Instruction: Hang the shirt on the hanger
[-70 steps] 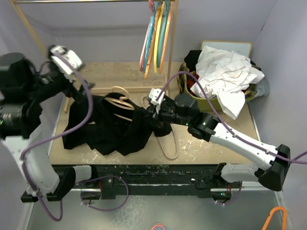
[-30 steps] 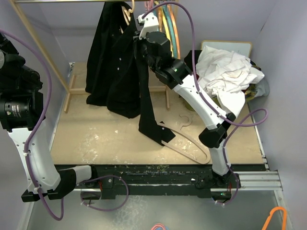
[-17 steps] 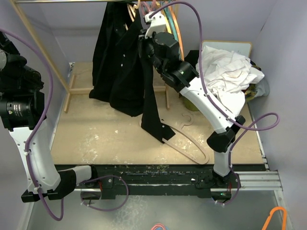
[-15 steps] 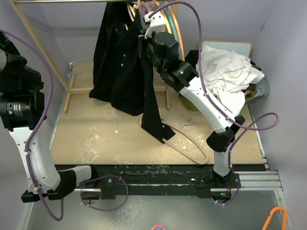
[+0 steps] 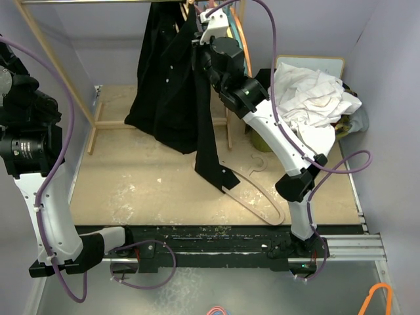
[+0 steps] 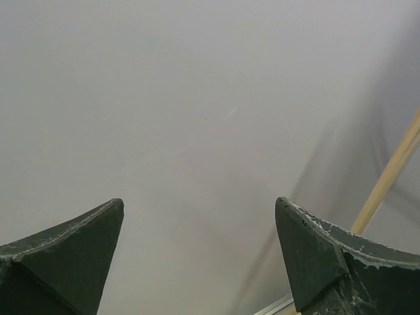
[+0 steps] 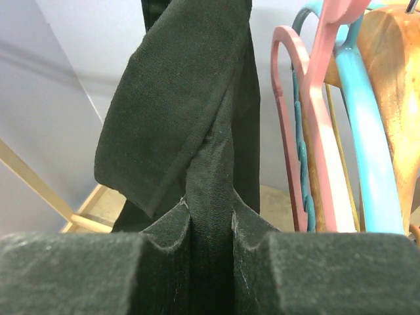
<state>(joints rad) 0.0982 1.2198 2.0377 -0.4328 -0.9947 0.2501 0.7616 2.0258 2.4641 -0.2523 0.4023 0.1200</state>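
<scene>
One shirt (image 5: 172,79): black, limp, hung high on pale hanger (image 5: 182,9); tail overlaps tan hanger's end.
Right hand (image 7: 210,226): clenched on shirt fold.
Left hand (image 6: 198,210): released, facing wall.
Near: one tan hanger (image 5: 259,197), flat on surface (image 5: 131,190).
Far: one white cloth (image 5: 308,98); coloured hangers (image 7: 321,131), one pink, two teal.

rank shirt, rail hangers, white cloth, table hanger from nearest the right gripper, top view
1. shirt: pinched in the right gripper.
2. rail hangers: just right of it.
3. white cloth: far right, lower.
4. table hanger: lying flat, well below.
</scene>
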